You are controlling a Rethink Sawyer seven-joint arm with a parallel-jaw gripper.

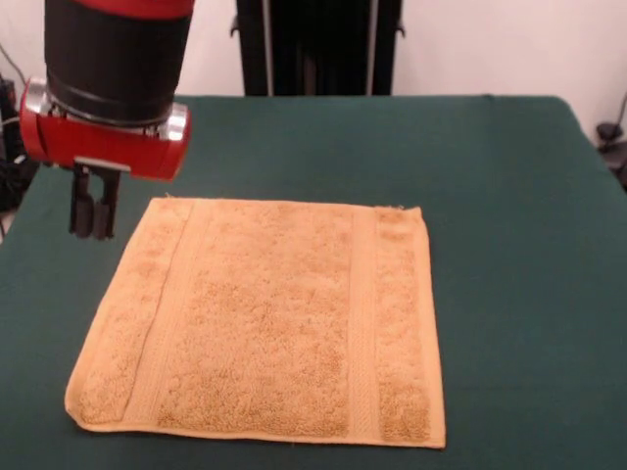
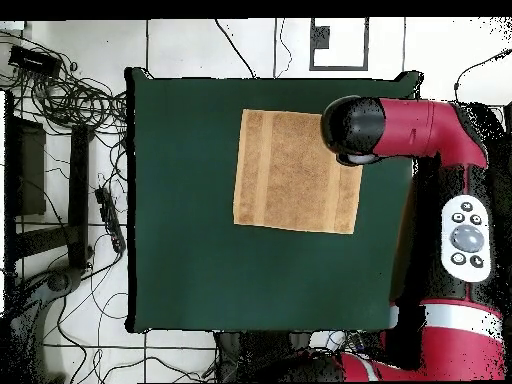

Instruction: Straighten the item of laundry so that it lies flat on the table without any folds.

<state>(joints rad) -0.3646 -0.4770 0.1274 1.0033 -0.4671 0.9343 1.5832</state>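
Observation:
The golden-orange towel (image 1: 269, 318) lies spread flat on the dark green table (image 1: 509, 245), with a woven band near its left edge and another near its right edge. No folds show. It also shows in the overhead view (image 2: 295, 172) near the table's top right. My gripper (image 1: 94, 213) hangs high above the towel's near left corner, its fingers close together, holding nothing. In the overhead view the arm's red and black head (image 2: 352, 130) covers the gripper and the towel's corner.
The robot's black pedestal (image 1: 318, 47) stands behind the table's far edge. In the overhead view the red arm (image 2: 455, 190) runs along the table's right side, and cables and black stands (image 2: 70, 160) lie on the floor to the left.

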